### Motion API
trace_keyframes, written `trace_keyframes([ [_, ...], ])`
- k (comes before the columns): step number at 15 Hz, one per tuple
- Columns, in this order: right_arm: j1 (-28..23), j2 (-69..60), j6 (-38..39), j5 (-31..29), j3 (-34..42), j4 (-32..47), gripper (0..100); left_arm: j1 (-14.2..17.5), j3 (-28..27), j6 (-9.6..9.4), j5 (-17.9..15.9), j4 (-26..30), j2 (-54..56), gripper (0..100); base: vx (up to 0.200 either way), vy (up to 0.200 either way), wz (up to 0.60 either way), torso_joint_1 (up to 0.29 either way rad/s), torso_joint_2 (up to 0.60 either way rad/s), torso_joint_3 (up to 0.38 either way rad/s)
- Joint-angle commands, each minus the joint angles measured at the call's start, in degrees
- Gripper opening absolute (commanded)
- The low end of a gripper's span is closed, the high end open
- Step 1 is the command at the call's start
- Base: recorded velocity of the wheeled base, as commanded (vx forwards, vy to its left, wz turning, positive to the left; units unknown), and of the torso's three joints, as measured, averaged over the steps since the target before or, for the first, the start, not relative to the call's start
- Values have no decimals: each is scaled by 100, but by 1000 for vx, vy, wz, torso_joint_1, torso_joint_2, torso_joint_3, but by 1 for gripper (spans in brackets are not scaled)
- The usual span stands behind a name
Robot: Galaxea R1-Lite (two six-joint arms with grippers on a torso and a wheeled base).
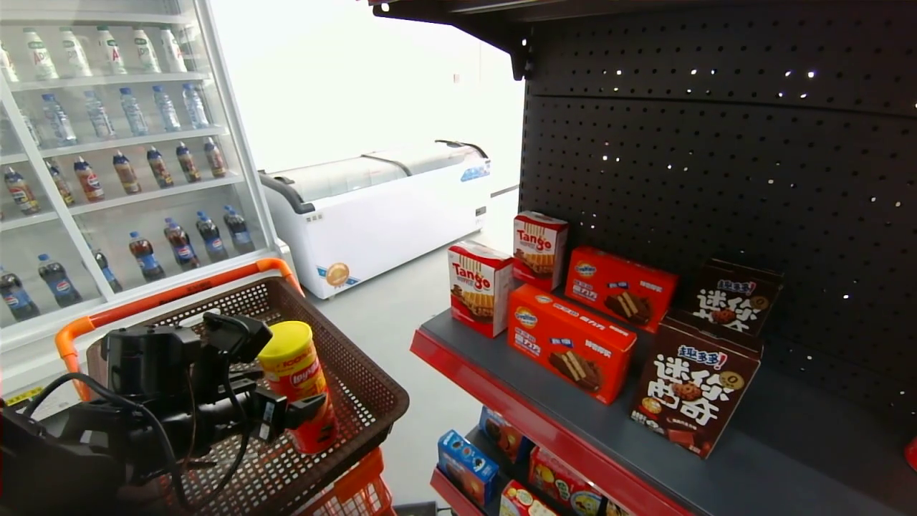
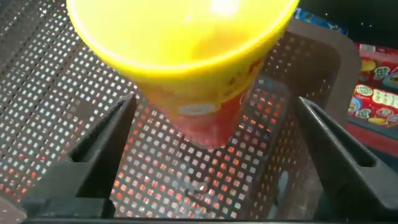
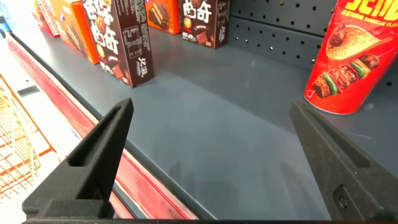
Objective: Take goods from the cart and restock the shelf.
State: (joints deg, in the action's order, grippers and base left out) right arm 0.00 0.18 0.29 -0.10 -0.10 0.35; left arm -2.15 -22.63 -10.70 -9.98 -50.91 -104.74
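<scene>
A red chip can (image 1: 297, 387) with a yellow lid stands upright in the brown mesh cart basket (image 1: 358, 373). My left gripper (image 1: 276, 369) is down in the basket, open, one finger on each side of the can (image 2: 193, 74), with a gap on both sides in the left wrist view. My right gripper (image 3: 211, 111) hangs open over a bare stretch of the grey shelf board (image 3: 236, 143), holding nothing. Another red chip can (image 3: 348, 56) stands upright on the shelf near the pegboard, beyond one finger.
On the shelf (image 1: 752, 459) stand red-and-white wafer boxes (image 1: 480, 287), orange boxes (image 1: 573, 340) and dark cookie boxes (image 1: 691, 387). The board has a red front lip (image 1: 501, 401). A lower shelf holds more packs (image 1: 466, 466). A bottle fridge (image 1: 122, 165) and a chest freezer (image 1: 380, 208) stand behind.
</scene>
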Motion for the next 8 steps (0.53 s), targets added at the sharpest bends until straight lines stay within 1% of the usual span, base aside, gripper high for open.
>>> trace_keyframes([
  [1,0,-1,-3,1,1,0,100,-5,13,112,5,-350,-389,100,0,0,0,0,0,0],
  [5,0,-1,-3,1,1,0,100,-5,65,165,5,-807,-706,100,0,0,0,0,0,0],
  [6,0,-1,-3,1,1,0,100,-14,74,227,5,-868,-749,100,0,0,0,0,0,0],
  [7,0,-1,-3,1,1,0,100,-67,57,411,5,-1062,-881,100,0,0,0,0,0,0],
  [8,0,-1,-3,1,1,0,100,-75,57,481,5,-1123,-925,100,0,0,0,0,0,0],
])
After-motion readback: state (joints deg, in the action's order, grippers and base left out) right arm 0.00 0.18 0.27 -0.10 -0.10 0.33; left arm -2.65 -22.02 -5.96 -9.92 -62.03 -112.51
